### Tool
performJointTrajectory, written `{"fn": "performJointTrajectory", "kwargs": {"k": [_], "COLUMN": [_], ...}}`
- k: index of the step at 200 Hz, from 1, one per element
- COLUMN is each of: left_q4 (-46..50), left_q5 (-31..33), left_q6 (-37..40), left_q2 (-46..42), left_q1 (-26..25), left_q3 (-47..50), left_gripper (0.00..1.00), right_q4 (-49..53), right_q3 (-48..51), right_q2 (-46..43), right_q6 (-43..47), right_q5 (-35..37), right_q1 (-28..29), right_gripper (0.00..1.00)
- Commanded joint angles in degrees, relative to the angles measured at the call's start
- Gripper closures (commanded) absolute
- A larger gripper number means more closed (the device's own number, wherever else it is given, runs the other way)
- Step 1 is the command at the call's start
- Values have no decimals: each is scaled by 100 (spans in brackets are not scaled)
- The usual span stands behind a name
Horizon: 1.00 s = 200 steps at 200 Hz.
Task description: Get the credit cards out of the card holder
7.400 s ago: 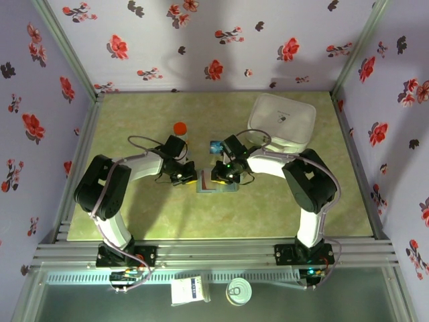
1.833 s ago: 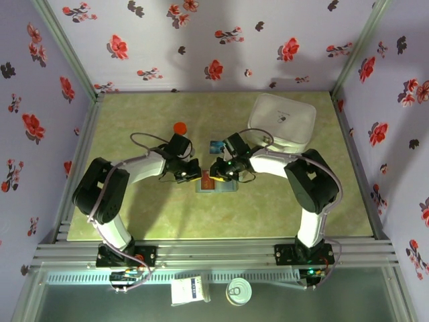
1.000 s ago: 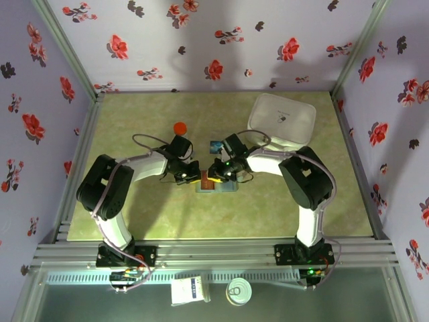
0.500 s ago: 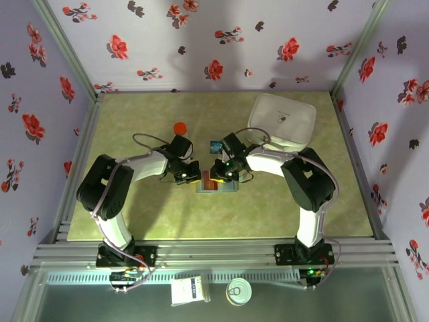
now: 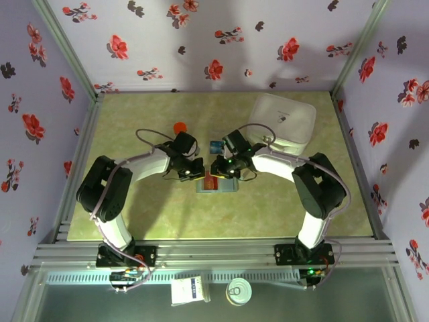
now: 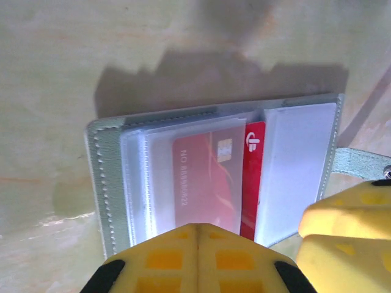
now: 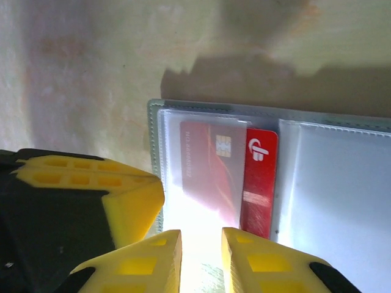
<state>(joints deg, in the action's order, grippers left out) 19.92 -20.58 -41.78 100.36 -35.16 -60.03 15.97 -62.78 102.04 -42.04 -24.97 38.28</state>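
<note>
Red card: lower end hidden behind the left hand at the bottom of the left wrist view; printed number blurred under the clear sleeve.
Card holder: right panel cut off at the right and bottom edges of the right wrist view; upper part under both hands from above.
Right hand: fingers cut off by the bottom edge; glare between them washes out the card's lower end.
Strap: runs off the right edge.
Teal item: too small to identify.
</note>
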Motion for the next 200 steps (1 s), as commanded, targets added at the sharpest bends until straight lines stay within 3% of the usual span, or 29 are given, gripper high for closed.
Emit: {"fn": "performJointTrajectory", "kwargs": {"k": [1, 154, 200], "left_q4": [192, 316, 329], "left_q5": [149, 364, 359], "left_q6": [122, 222, 216], "left_q2": [175, 383, 388], "left_q1": [-35, -33, -31], "left_q3": [-113, 9, -22], "left_gripper": [100, 100, 100], "right_q4": [-41, -608, -981], "right_q3": [160, 339, 488], "right_q2": [-99, 568, 358], "right_q6": [-51, -89, -234], "right_q5": [118, -419, -553], "right_q1": [-75, -146, -146], "right_gripper": [75, 74, 77]}}
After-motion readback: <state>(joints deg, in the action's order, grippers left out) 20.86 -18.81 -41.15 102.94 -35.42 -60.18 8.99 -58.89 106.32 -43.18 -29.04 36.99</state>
